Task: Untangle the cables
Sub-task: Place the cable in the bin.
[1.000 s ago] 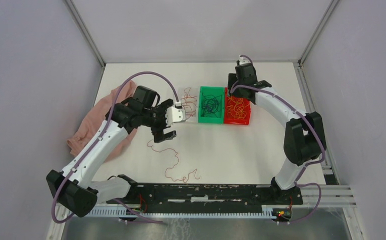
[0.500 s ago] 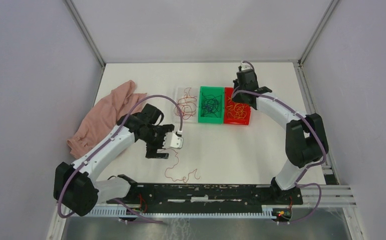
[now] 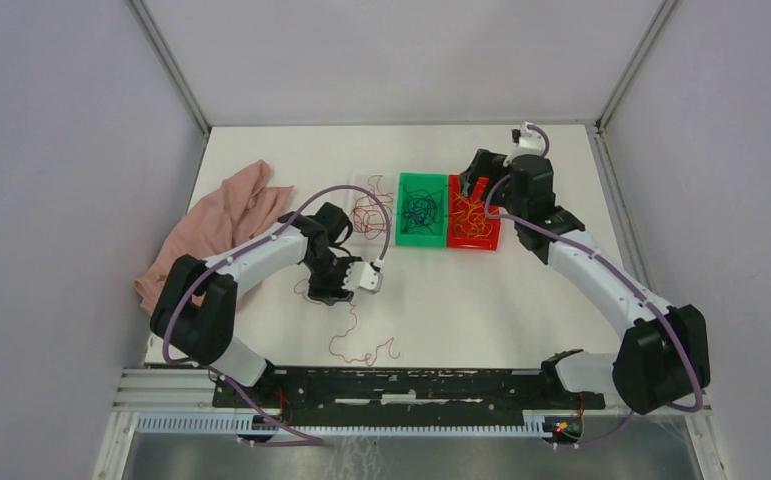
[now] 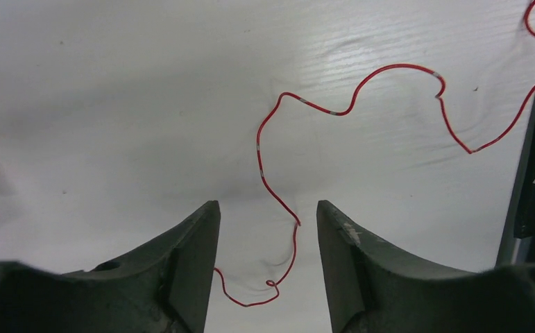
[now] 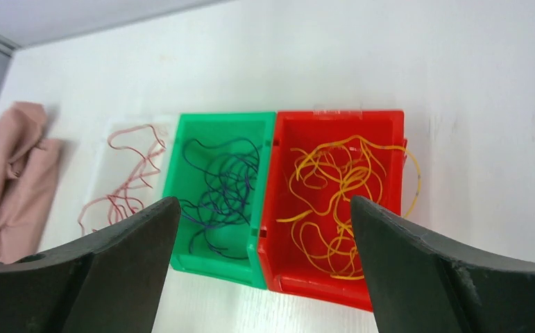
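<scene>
Left fingers (image 4: 198,232) lowered, spread — red cable (image 4: 259,149) lies between; right fingers (image 5: 143,239) spread.

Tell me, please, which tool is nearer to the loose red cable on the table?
Left. The left tool straddles the red cable; the right tool is away by the red bin.

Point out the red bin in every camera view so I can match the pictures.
Top external: red bin right of centre, in the upper half.
Left wrist: not in it.
Right wrist: red bin centre right, holding yellow cables.
Shared landmark: the green bin touching its left side, in both those views.
</scene>
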`<state>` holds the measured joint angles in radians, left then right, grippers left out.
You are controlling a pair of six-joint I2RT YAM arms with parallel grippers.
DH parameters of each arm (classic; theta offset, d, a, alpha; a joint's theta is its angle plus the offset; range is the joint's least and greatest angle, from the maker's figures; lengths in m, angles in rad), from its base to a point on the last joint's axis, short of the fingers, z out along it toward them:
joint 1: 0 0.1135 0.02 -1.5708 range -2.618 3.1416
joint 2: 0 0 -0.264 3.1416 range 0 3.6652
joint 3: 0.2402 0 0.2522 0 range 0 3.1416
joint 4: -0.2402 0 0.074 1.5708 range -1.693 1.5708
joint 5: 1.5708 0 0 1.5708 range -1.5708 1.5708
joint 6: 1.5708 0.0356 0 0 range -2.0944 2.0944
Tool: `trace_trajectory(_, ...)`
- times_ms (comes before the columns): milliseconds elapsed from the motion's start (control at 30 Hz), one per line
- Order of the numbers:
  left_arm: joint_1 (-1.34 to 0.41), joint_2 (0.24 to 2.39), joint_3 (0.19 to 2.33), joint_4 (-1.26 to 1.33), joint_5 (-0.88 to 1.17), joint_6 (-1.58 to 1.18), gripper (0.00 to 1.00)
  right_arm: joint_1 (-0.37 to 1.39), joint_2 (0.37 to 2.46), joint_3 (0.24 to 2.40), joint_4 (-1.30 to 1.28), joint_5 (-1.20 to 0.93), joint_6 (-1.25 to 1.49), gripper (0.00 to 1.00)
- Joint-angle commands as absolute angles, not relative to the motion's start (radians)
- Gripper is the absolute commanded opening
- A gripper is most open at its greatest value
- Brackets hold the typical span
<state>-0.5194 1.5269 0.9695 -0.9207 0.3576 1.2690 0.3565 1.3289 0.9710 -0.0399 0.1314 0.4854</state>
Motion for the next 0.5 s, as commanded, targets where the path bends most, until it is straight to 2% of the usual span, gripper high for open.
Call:
trace_trajectory(0,-0.524,1.556,0.986,-0.890,0.342,1.297,0.56,0.350,1.259,0.953,0.096,0.117,0.501,0.99)
trace_trajectory(167,-0.524,1.528,0.895,-0.819,0.325,1.282,0.50,0.348,1.249,0.984,0.044,0.116,0.510,0.85)
trace_trajectory(300,-0.526,1.508,0.859,-0.751,0.310,1.208,0.23,0.347,1.230,0.973,0.044,0.106,0.545,0.75)
trace_trajectory(400,-0.526,1.477,0.861,-0.750,0.313,1.176,0.05,0.343,1.214,0.966,0.042,0.081,0.561,0.72)
trace_trajectory(467,-0.524,1.441,0.899,-0.762,0.312,1.129,0.03,0.344,1.204,0.964,0.046,0.050,0.562,0.70)
